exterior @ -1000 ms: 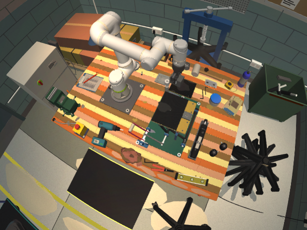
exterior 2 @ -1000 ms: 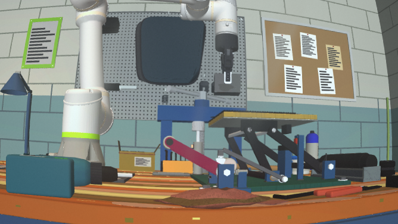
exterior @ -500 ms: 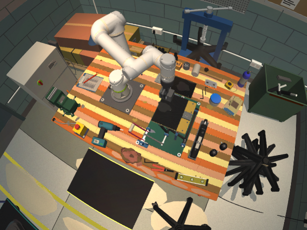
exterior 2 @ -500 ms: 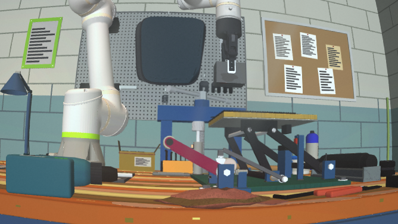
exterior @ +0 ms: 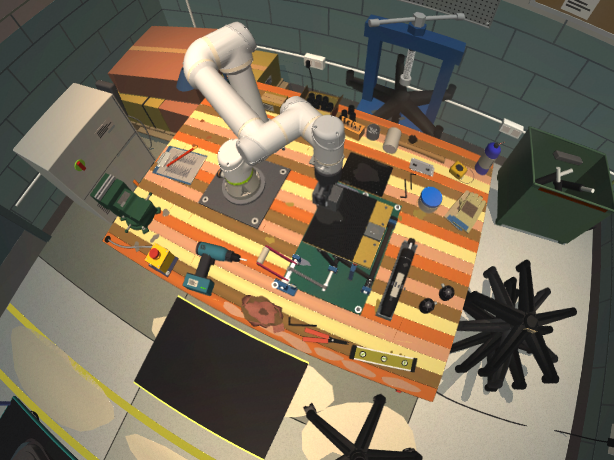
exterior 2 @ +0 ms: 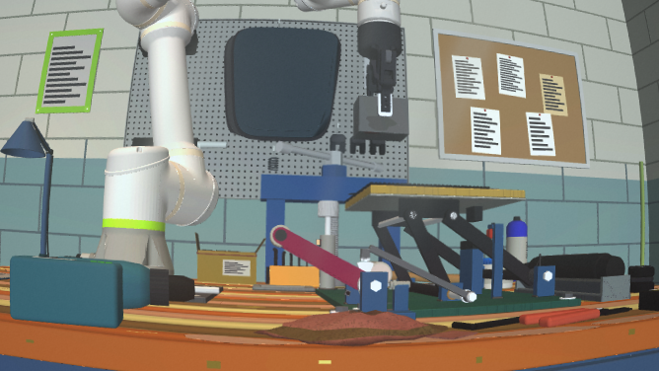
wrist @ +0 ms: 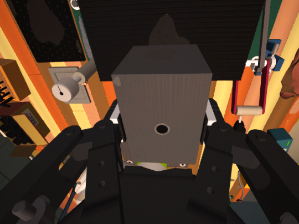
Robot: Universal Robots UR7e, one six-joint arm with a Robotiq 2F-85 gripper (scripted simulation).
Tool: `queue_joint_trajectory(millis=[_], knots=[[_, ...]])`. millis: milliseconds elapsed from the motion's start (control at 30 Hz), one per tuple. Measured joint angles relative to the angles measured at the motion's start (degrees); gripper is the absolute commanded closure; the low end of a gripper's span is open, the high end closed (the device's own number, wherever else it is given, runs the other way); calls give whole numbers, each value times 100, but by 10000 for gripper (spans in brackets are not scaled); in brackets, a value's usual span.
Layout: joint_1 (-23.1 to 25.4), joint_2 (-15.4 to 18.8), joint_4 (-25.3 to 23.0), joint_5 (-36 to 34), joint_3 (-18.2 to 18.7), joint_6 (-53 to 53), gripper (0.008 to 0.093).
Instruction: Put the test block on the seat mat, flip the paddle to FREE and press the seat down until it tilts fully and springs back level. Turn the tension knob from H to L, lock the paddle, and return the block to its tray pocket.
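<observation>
The grey test block (wrist: 162,105) sits between the fingers of my gripper (exterior 2: 381,111), which grip its two sides and hold it well above the seat. Seen from the side camera, the block (exterior: 334,200) hangs over the far-left part of the black seat mat (exterior: 340,222), and the seat (exterior 2: 436,193) lies level on its linkage. The red paddle (exterior 2: 315,256) slants up to the left at the front of the green base. The tension knob (wrist: 66,89) is on a grey plate left of the seat, its pointer aimed down. The black tray (exterior: 366,172) with its pocket lies behind the seat.
The seat's back edge is just below the block. A blue press (exterior: 412,65) stands at the table's back edge. A drill (exterior: 207,265), a red button box (exterior: 160,257), a brown rag (exterior: 260,311), pliers and a level lie along the front.
</observation>
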Motion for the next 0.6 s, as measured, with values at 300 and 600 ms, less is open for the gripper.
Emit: queue_joint_trajectory(millis=[300, 600], knots=[[-3, 20, -231, -1, 202, -5, 934], [-6, 142, -881, -2, 750, -7, 934]])
